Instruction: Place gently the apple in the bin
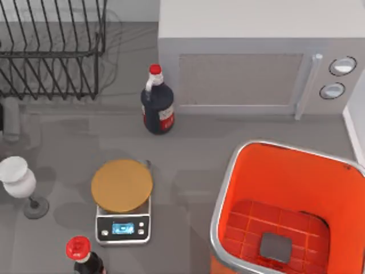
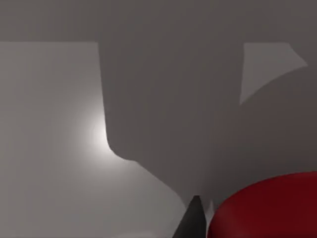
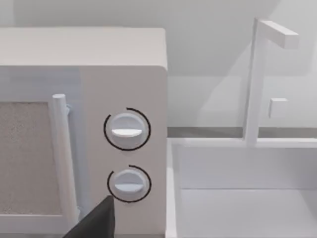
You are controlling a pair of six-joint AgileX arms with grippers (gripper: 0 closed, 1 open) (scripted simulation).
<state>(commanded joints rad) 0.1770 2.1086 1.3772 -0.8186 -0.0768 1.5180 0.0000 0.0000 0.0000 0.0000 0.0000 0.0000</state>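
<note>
The left gripper [image 2: 194,220] appears in its own wrist view as a single dark tip low over the grey table [image 2: 49,148]. I cannot tell whether it is spread or closed, and no grasp can be made out. Just beside that tip, very near but with a thin sliver of table between them, sits a red rounded shape [image 2: 267,208]. It is cut off at the edge, so I cannot tell whether it is the apple or a bottle's screw cap.

The right gripper [image 3: 96,220] also shows as one dark tip, and its state cannot be told either. It holds nothing that can be seen. Straight ahead of it stands the white microwave [image 3: 84,54], with the lower knob [image 3: 129,183] just beyond the tip, the upper knob [image 3: 127,129] above that, and the door handle [image 3: 62,158] to one side. Past the microwave's corner is a white sink [image 3: 247,198] with a thin faucet [image 3: 255,79].

From above, the bin [image 1: 227,188] stands upright at the table's right side, in front of the microwave. Its grid floor has a grey square centre [image 1: 276,246]. Well apart from it, toward the left, are a kitchen scale [image 1: 122,225] topped by a tan round platter [image 1: 122,184], a dark bottle [image 1: 158,108] with a red cap, a second red-capped bottle [image 1: 80,251], a white goblet [image 1: 18,181] and a wire dish rack [image 1: 51,51].
</note>
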